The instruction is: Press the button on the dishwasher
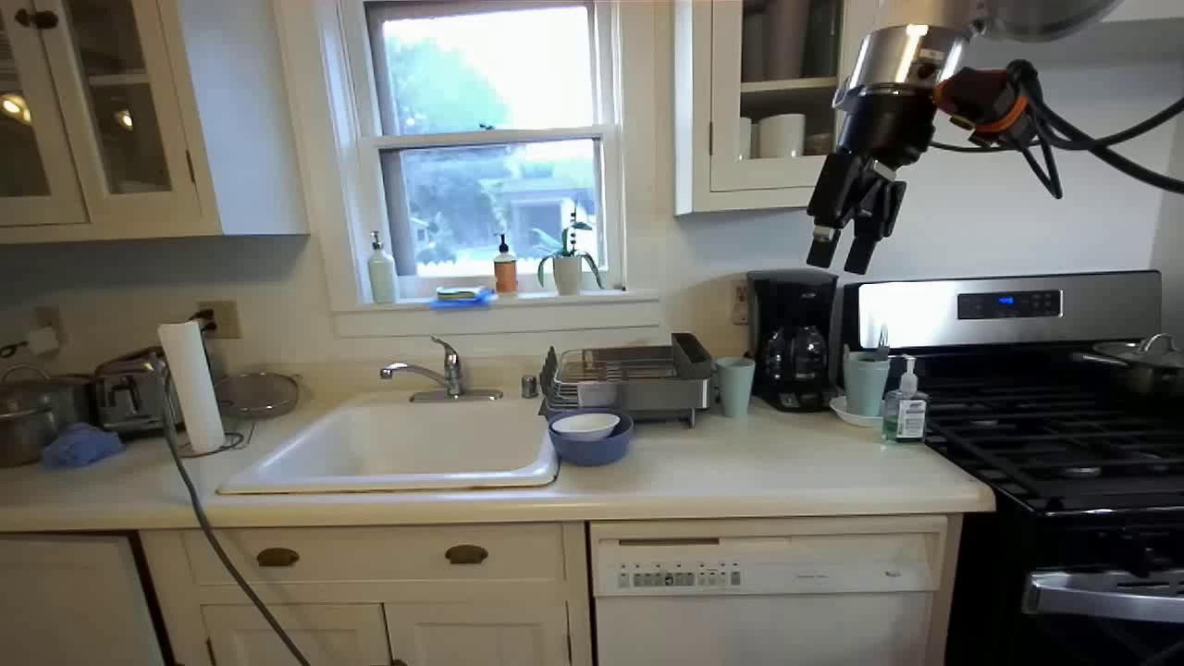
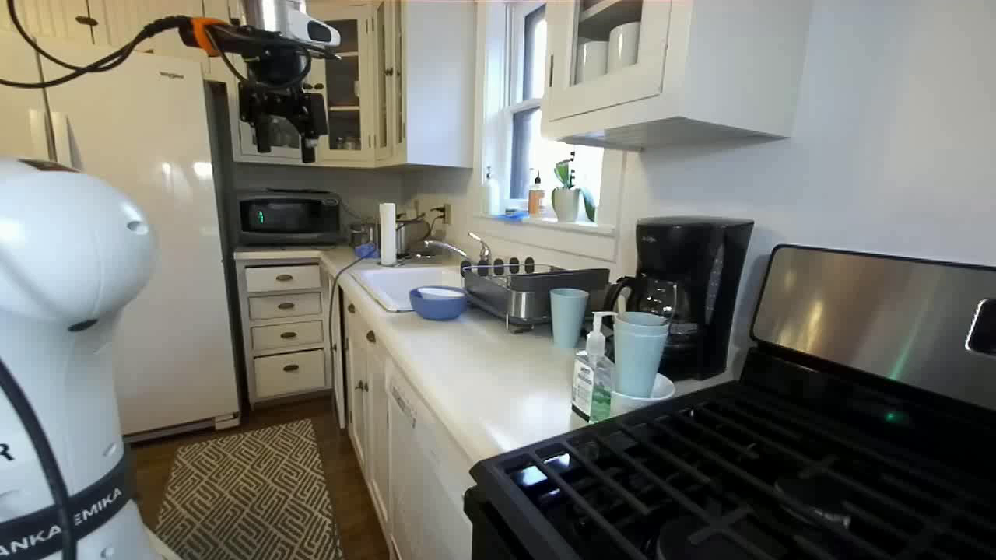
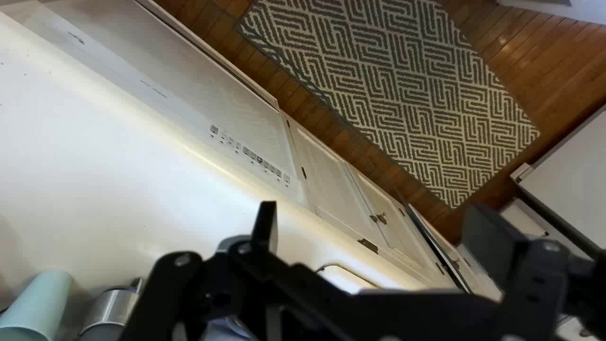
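Note:
The white dishwasher [image 1: 763, 629] is built in under the counter, between the sink cabinet and the stove. Its top strip bears a row of small grey buttons [image 1: 680, 575] at the sink-side end. In an exterior view the dishwasher front [image 2: 428, 474] shows at a steep angle. In the wrist view the dishwasher [image 3: 189, 85] and its buttons [image 3: 258, 158] lie below and beyond the counter edge. My gripper [image 1: 841, 254] hangs high above counter level, well apart from the dishwasher, fingers pointing down. It also shows in an exterior view [image 2: 286, 145]. In the wrist view its fingers [image 3: 378, 234] are wide apart with nothing between them.
The counter [image 1: 740, 472] overhangs the dishwasher. On it stand a blue bowl [image 1: 592, 449], a dish rack [image 1: 638, 379], cups [image 1: 735, 387], a coffee maker [image 1: 791, 342] and a soap bottle [image 1: 905, 412]. The black stove [image 1: 1045, 435] adjoins. An upper cabinet [image 1: 772, 190] is near the gripper.

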Action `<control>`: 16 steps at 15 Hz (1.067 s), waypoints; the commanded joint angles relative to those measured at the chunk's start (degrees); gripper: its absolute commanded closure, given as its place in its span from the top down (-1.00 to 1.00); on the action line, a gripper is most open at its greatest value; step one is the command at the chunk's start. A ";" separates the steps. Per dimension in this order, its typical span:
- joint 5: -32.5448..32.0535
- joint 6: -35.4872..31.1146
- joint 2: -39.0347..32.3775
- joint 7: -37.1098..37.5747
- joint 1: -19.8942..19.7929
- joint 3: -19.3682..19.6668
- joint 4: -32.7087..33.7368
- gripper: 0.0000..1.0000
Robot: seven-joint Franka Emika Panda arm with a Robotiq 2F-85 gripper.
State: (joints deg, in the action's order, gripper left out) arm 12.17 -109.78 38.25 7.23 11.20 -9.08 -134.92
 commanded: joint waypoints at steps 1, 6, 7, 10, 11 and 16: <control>0.27 0.17 0.00 -0.23 -0.51 -0.38 0.14 1.00; 0.27 0.17 0.00 -0.23 -0.51 -0.38 0.14 1.00; 0.27 0.17 0.00 -0.23 -0.51 -0.38 0.14 1.00; -1.03 -6.59 -3.94 4.76 -3.79 -1.78 -0.05 1.00; -0.06 -7.98 -5.68 5.13 -3.69 -1.52 -0.05 1.00; -0.08 -20.64 -16.58 15.66 -6.35 -3.80 -4.79 1.00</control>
State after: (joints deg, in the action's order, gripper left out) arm 11.96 -124.28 27.81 16.98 6.28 -11.12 -137.85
